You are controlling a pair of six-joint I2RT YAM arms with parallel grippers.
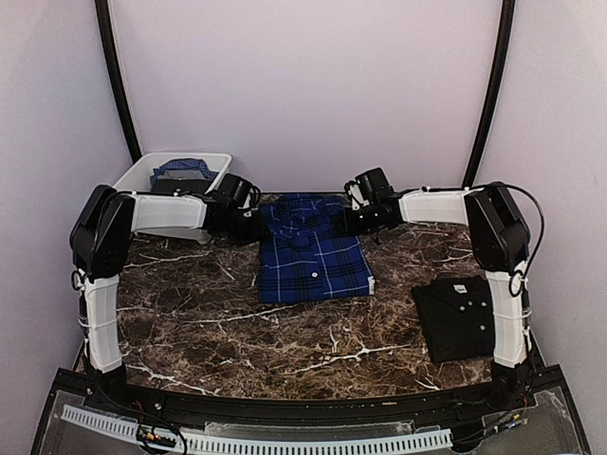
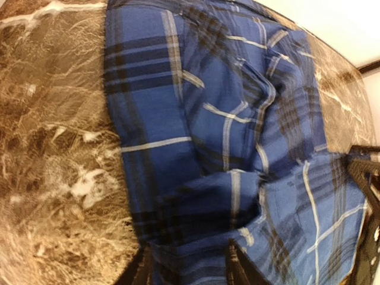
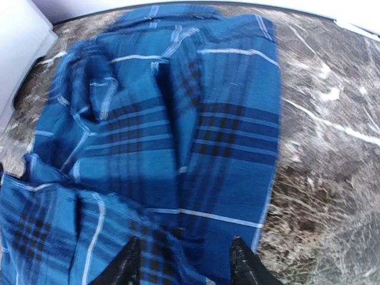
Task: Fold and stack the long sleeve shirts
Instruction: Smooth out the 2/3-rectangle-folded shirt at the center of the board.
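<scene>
behind and just left of the left claw [image 1: 251,223] sits the white tub [image 1: 142,172], with some blue cloth [image 1: 185,171] bunched inside it. the left claw is low at the far left corner of the blue plaid shirt [image 1: 313,251]. in its wrist view its fingers [image 2: 142,270] stand apart with the shirt's edge lying between them, clamped on nothing. the shirt spreads out to the right of this claw, partly folded and rumpled, on the marble table [image 1: 209,322]. the right claw [image 1: 358,220] mirrors it at the far right corner, its fingers [image 3: 244,264] likewise apart and straddling cloth, the shirt running off to its left. well to the near right of that claw lies the black shirt [image 1: 460,318], folded, with its white buttons showing.

the likely risk: if either claw closes with only the top layer between its fingers, the layers below will stay down and the fold will open. if one claw grips and the other misses, the lift will skew the shirt. the left arm also works close to the tub, and a wide swing could knock it.
</scene>
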